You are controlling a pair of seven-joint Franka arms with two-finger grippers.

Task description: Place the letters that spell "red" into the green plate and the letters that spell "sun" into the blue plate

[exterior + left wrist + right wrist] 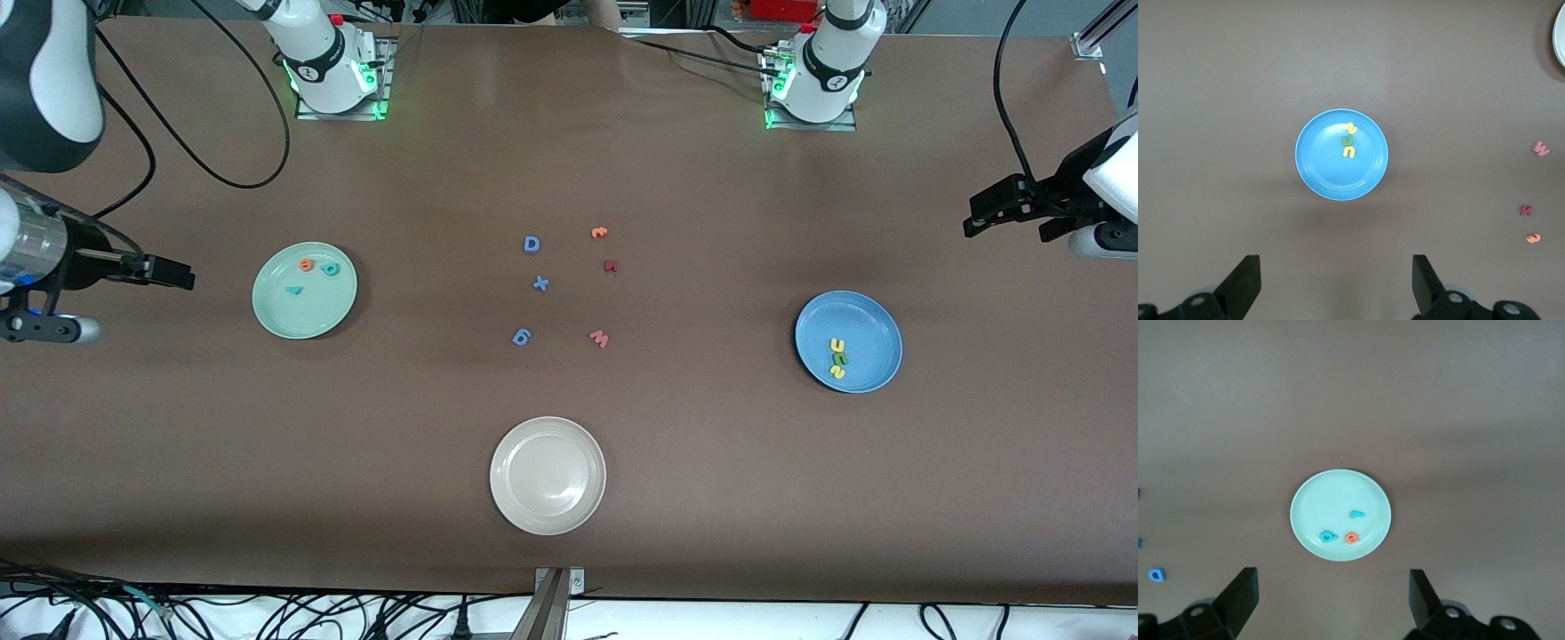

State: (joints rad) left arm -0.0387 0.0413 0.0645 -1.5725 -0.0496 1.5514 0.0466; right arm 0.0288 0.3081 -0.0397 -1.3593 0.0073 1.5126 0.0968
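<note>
The green plate [276, 311] [1318, 503] holds the letters of "red": an orange "e" [307, 264] [1351, 537], a teal "d" [331, 268] [1327, 536] and a thin teal "r" [293, 289] [1356, 514]. In the blue plate [867, 324] [1318, 167] lie the letters of "sun": a yellow "u" [837, 344] [1349, 153], an olive "n" [838, 358] [1345, 141] and a yellow "s" [837, 372] [1351, 128]. My right gripper [178, 274] [1333, 580] hangs open and empty over bare table beside the green plate. Open and empty too, my left gripper [976, 218] [1336, 267] hovers over the left arm's end of the table, apart from the blue plate.
A beige-white plate [524, 498] sits nearest the front camera. Loose letters lie mid-table: a blue "D" [532, 244], a blue "x" [540, 284], another blue letter [522, 336], an orange one [599, 233], a dark red one [611, 266] and a salmon "w" [599, 338].
</note>
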